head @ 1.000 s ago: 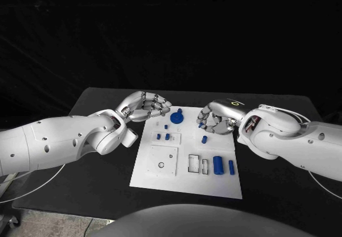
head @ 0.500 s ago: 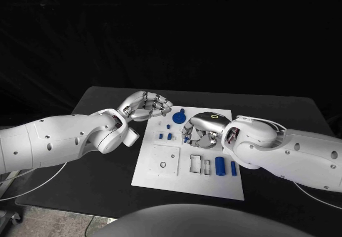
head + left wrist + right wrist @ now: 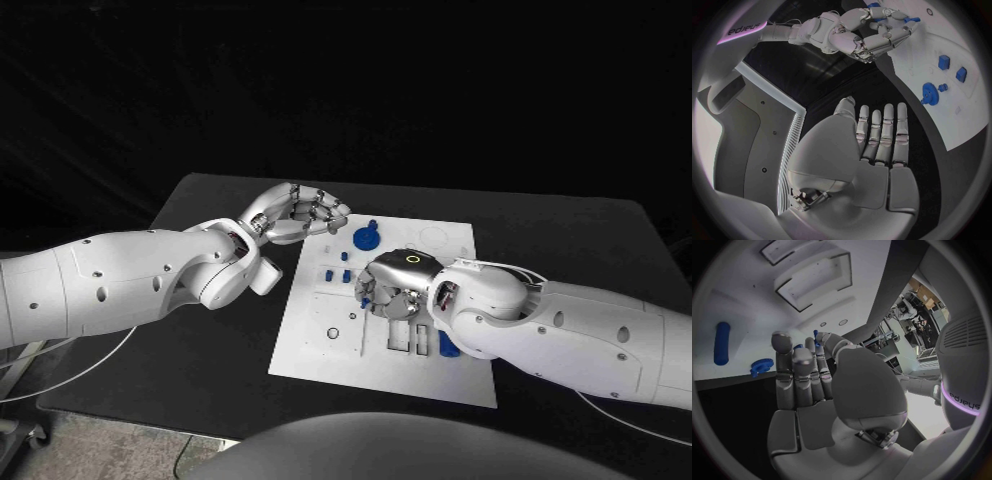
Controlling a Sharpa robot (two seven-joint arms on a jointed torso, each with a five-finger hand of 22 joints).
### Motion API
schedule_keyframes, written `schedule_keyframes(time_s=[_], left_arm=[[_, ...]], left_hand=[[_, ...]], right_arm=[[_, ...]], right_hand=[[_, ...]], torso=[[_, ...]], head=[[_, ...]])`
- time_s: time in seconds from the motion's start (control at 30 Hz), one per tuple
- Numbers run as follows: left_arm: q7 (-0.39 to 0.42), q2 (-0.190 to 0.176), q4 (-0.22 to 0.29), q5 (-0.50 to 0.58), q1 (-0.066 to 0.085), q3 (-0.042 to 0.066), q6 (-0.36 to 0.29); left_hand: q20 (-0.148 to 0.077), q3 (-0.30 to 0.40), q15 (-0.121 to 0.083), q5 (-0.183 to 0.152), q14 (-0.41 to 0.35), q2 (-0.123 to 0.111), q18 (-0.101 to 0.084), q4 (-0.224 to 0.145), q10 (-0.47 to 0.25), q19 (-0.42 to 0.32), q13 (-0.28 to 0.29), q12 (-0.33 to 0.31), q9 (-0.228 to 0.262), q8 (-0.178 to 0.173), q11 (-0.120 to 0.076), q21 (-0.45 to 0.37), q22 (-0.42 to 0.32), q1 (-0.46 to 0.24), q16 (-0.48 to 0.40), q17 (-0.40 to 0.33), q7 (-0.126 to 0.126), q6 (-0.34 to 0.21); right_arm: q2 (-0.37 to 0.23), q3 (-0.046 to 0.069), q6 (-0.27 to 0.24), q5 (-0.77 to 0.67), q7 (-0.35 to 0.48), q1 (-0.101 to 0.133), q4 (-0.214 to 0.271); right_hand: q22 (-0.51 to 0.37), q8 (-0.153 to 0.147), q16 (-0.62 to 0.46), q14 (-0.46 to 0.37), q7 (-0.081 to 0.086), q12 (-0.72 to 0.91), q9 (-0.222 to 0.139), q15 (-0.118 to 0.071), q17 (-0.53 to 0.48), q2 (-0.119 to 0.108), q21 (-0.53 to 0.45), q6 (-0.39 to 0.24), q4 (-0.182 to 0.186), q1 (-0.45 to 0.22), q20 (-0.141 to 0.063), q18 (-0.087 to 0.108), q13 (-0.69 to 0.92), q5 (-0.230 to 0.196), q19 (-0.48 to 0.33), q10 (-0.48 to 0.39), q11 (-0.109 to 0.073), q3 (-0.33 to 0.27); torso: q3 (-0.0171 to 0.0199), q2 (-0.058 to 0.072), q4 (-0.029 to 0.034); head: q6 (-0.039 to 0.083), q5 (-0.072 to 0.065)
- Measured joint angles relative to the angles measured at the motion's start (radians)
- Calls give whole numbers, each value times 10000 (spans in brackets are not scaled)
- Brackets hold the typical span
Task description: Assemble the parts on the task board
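Nearest the robot, the task board (image 3: 310,375) lies flat on the black bench (image 3: 188,340), its long side running away from the body, so both arms can reach it from either side. At its near end sit the open rectangular recesses (image 3: 394,337), empty and waiting for pieces. A blue cylinder (image 3: 447,346) lies just beside them, half covered by the right forearm.

Further in, the right hand (image 3: 391,287) hangs over the middle of the board, palm down and fingers curled toward the surface. In the right wrist view a small blue part (image 3: 817,334) shows right at the fingertips (image 3: 781,336). Whether the hand pinches it or only closes round it I cannot tell. The posture suits picking up or seating a small piece from above.

Beyond it two small blue blocks (image 3: 336,273) stand on the board, and past them the blue gear (image 3: 365,239) sits near the far edge, likely already mounted.

Farthest off, the left hand (image 3: 297,214) waits beside the board's far left corner, over the bench and not touching the board. In the left wrist view its fingers (image 3: 879,135) lie straight, side by side, holding nothing. It seems parked there to keep clear of the working hand yet close enough to help.
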Motion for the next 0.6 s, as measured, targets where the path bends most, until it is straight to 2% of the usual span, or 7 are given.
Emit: schedule_keyframes(time_s=[0.6], left_arm=[[-34, -63, -5, 5, 0, 0, 11]], left_hand=[[7, 0, 35, 37, 35, 40, 1, 0, -1, 6, -27, 0, 1, 49, 0, -40, 5, 40, 0, -17, 0, 0]], right_arm=[[305, 4, -13, -142, 66, -213, -335]], right_hand=[[-2, -33, 0, 0, -3, -13, -48, 0, 9, 0, 0, -30, -26, 2, 0, 0, -17, -2, 1, 92, -19, -28]], torso=[[3, -12, -2]], head=[[0, -5]])
